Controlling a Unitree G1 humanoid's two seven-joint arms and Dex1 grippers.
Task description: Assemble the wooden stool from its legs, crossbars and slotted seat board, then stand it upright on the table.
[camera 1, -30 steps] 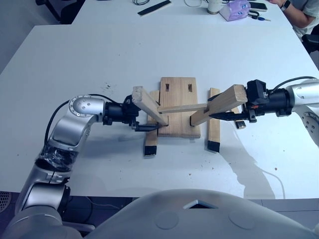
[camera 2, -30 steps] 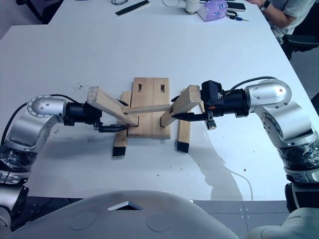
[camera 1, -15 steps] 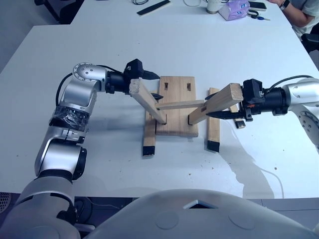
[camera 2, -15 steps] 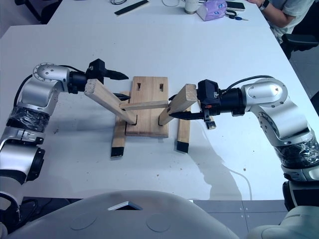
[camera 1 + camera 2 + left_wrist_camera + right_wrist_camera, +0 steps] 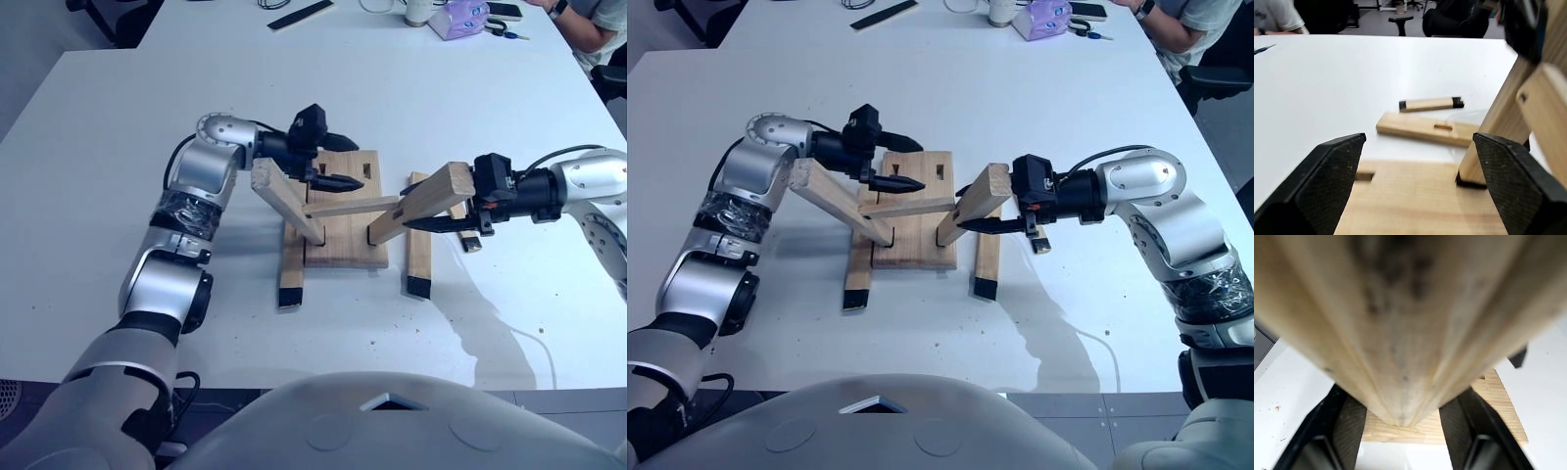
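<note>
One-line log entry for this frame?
left tool: open, above seat board | right tool: shut on right leg | crossbar: in left leg only, free end by right leg | spare legs: flat beside board

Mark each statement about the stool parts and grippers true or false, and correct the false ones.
1. The left gripper is open and empty. True.
2. The right gripper grips a leg slotted into the board. True.
3. A crossbar joins the two slotted legs. False: it is in the left leg only, with its other end free.
4. All four legs are in the board. False: two loose legs lie on the table beside it.
5. The board stands up on its legs. False: it lies flat, with the slotted legs pointing up.
</note>
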